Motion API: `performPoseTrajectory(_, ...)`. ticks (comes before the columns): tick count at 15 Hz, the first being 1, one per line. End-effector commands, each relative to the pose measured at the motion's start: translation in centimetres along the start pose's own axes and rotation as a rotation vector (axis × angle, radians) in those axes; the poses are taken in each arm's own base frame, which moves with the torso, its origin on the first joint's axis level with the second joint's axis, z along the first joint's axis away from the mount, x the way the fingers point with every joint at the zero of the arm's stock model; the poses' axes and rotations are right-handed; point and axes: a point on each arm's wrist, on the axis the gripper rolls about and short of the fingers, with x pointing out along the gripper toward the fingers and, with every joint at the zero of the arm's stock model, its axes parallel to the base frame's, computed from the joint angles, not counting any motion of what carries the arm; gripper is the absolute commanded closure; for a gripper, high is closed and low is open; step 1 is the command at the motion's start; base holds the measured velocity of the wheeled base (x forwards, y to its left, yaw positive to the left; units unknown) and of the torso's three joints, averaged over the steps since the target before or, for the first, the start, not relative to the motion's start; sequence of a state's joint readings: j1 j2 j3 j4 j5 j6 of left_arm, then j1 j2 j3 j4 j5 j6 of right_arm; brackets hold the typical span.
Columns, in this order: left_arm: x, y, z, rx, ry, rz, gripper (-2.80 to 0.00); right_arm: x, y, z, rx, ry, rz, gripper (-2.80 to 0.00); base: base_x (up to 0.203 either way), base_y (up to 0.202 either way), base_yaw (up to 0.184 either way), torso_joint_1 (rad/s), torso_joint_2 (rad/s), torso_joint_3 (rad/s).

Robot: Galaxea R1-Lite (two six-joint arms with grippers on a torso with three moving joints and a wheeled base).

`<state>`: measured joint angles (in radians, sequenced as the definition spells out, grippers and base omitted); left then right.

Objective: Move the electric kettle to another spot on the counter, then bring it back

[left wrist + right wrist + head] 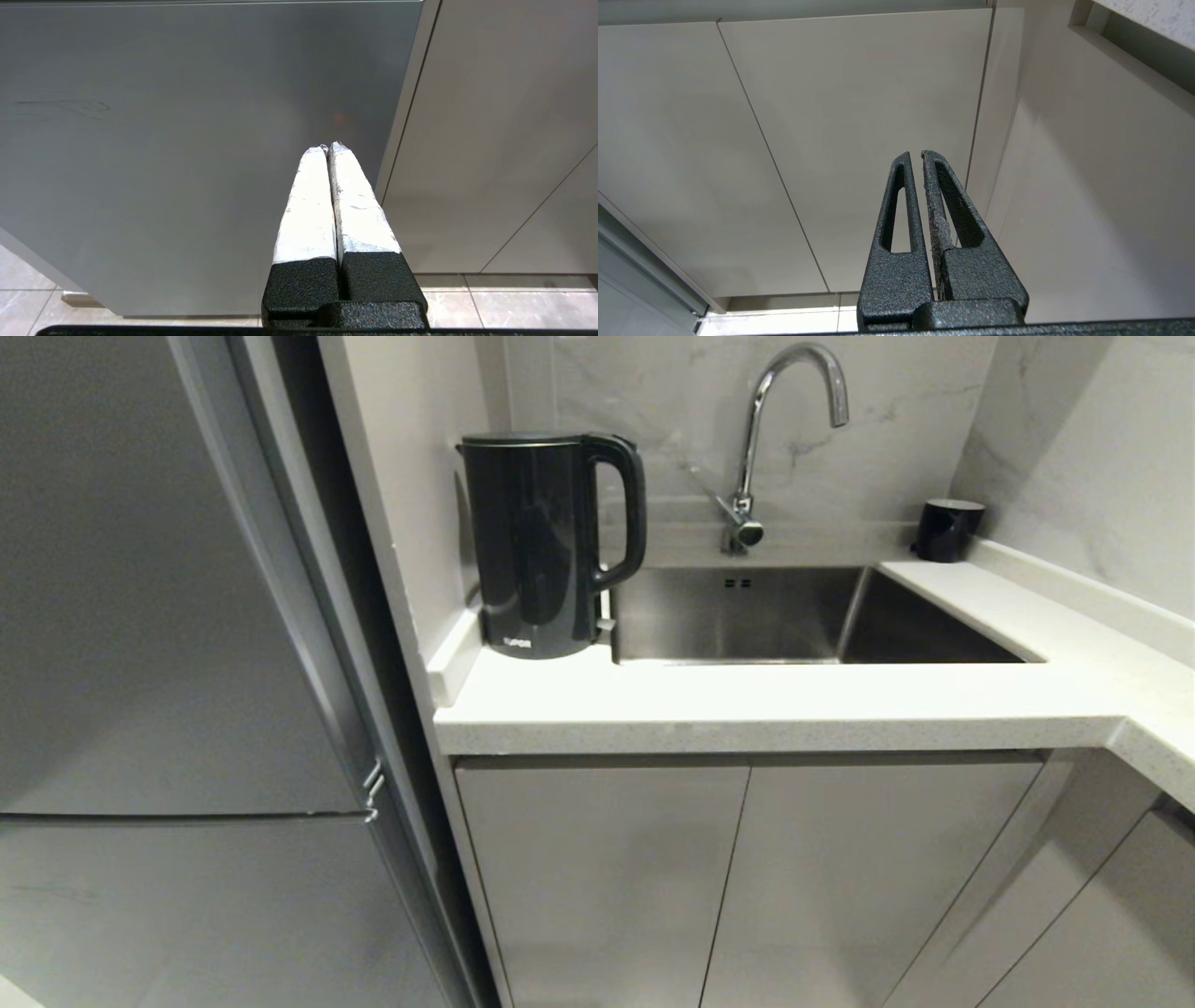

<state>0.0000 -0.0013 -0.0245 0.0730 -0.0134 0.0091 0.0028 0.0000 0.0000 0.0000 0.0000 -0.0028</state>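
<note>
At about ten o'clock on the bench (747,709), the kettle (537,546) stands upright in the far corner against the side wall, its loop handle turned toward three o'clock and its white lettering low on the body facing the front. Just beside it, at its three o'clock, the steel sink (747,616) is set into the white speckled top, with the curved chrome tap (780,429) rising behind it at twelve o'clock. A small black cup (948,529) sits at about two o'clock, well apart from the kettle, near the back corner where the bench turns toward the front. Pale grey cabinet doors (607,877) run beneath the thick front edge, and a tall grey fridge (168,663) fills the nine o'clock side of the head view. Neither arm shows in the head view. The left gripper (328,147) hangs low in front of the fridge's lower door, clenched on nothing, with its white-wrapped fingers (308,205) pressed together, and tiled floor (514,303) shows below. The right gripper (916,154) hangs low in front of the cabinet doors, also clenched and empty, its black slotted fingers (901,205) nearly meeting, with only a thin slit between them along their length. Both grippers are well apart from the kettle, which nothing touches.
</note>
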Motion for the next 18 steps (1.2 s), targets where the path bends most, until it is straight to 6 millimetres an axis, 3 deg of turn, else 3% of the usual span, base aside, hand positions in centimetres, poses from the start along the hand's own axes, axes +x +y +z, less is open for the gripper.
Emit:
performPoseTrajectory(1, 0.01, 0.0, 0.01, 0.0, 0.0, 0.0, 0.0, -0.01, 0.0, 0.0, 0.0, -0.002, 0.0, 0.0, 0.0, 0.0, 0.0, 0.0, 0.0, 0.0)
performPoseTrajectory(18, 0.01, 0.0, 0.01, -0.001, 0.001, 0.001, 0.0, -0.01, 0.0, 0.0, 0.006, -0.002, -0.001, 0.0, 0.0, 0.0, 0.0, 0.0, 0.0, 0.0)
